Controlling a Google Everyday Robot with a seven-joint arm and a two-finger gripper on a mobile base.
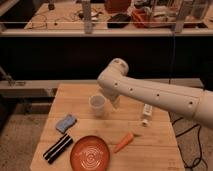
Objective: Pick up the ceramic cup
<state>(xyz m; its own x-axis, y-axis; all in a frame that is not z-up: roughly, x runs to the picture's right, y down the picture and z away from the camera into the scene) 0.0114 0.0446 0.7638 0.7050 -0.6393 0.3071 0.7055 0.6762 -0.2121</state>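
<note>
The ceramic cup (97, 105) is a small whitish-grey handleless cup. It stands upright on the wooden table (150, 145), left of centre. My white arm reaches in from the right and bends down just behind and to the right of the cup. My gripper (114, 101) hangs at the end of that bend, close beside the cup's right side, well above rim height. It does not touch the cup.
An orange plate (90, 154) lies at the front. An orange carrot (123, 142) lies to its right. A white tube with a label (145, 115) lies under my arm. A blue sponge (65, 123) and a black object (57, 148) lie at the left. A cluttered bench stands behind.
</note>
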